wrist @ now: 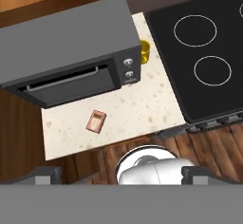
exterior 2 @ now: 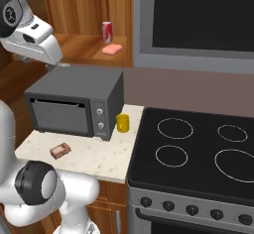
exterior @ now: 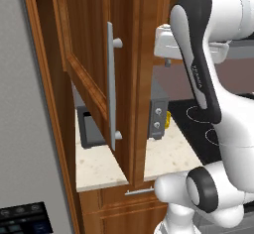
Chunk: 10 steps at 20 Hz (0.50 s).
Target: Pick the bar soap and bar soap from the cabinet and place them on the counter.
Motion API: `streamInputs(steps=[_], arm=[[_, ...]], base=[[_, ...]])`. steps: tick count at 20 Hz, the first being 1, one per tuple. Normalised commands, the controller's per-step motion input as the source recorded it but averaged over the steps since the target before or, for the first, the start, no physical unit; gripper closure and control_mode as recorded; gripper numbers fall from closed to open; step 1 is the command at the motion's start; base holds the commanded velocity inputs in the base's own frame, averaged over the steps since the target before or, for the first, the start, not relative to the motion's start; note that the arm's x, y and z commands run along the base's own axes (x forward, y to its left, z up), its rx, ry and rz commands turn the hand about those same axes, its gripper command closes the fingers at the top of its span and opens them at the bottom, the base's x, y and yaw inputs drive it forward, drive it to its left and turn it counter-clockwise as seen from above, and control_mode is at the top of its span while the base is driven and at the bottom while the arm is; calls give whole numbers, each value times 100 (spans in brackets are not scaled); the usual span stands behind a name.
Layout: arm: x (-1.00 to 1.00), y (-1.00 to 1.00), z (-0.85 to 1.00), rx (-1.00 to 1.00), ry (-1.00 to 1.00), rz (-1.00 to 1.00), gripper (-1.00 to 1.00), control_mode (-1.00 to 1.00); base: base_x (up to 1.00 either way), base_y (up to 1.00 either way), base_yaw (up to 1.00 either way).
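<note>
Pink soap [exterior 2: 112, 49] on cabinet [exterior 2: 82, 17] shelf by red can [exterior 2: 106, 31], above microwave [exterior 2: 74, 104]; 2nd soap [exterior 2: 60, 150] on beige desk [exterior 2: 106, 161] w/ yellow cup [exterior 2: 122, 123], stove [exterior 2: 198, 153] right; open door [exterior: 92, 74] near arm; pincer [wrist: 121, 173] open, empty

— Was the way into the cabinet [exterior 2: 79, 10] open?
— Yes; its door [exterior: 92, 64] stood swung wide. A red can [exterior 2: 106, 31] stood just behind the bar soap [exterior 2: 112, 49] on the shelf.
— And the worktop [exterior 2: 94, 158]?
— The microwave [exterior 2: 74, 101] filled the back; the front strip lay free but for a small brown block [exterior 2: 60, 150].
</note>
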Motion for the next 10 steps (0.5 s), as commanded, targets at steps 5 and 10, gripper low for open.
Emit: streamInputs(steps=[5, 10], arm=[[-1, -14, 4, 0, -10, 0, -100, -100], [0, -9, -26, 0, -23, 0, -100, -100]], base=[[0, 0, 0], [0, 0, 0]])
